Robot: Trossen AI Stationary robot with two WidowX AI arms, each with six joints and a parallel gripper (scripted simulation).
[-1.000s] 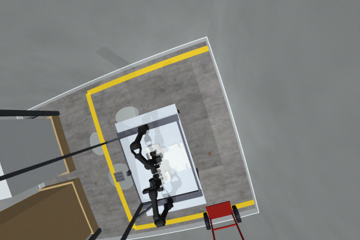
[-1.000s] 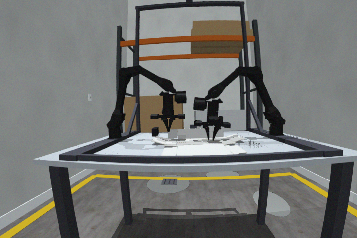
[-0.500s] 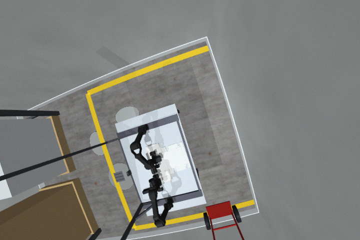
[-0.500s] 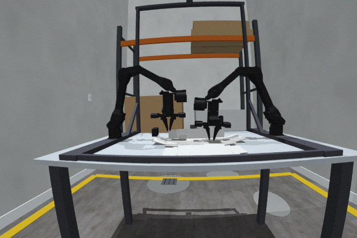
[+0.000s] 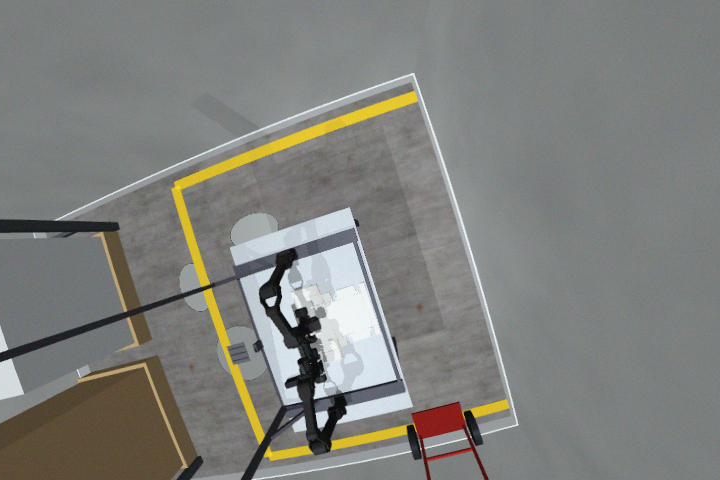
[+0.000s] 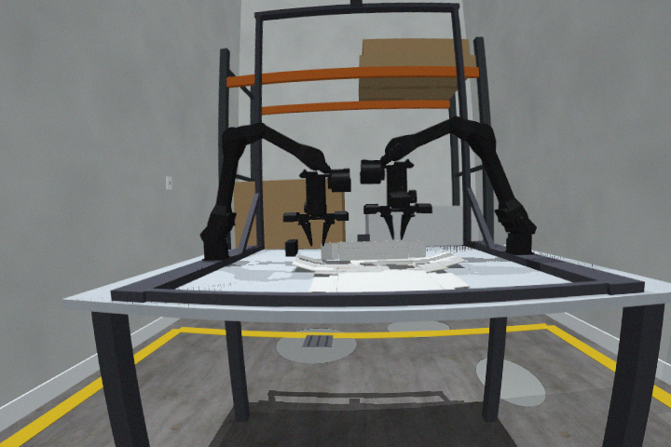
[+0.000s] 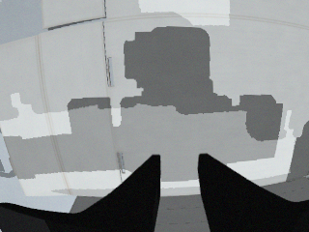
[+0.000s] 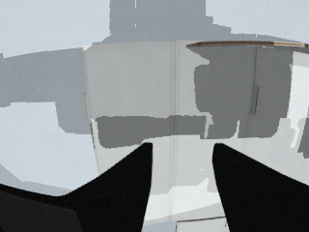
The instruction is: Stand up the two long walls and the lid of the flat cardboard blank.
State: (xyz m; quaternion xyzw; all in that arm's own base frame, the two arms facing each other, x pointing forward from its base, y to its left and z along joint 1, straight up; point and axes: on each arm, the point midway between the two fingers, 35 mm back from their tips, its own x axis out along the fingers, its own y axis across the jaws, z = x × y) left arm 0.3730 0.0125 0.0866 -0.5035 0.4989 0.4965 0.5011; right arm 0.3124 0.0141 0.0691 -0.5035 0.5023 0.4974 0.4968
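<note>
The white cardboard blank lies in the middle of the table. One long wall stands upright along its far side. The near panel lies flat, and the end flaps curl up a little. My right gripper hangs above the wall's left end, fingers apart, holding nothing; in the right wrist view the wall's top edge runs off to the right. My left gripper hangs above the middle of the wall, fingers slightly apart and empty; in the left wrist view flat panels lie below.
A dark frame rail runs around the table top. A small black block sits at the back left of the table. Shelving with brown boxes stands behind. A red hand cart stands on the floor.
</note>
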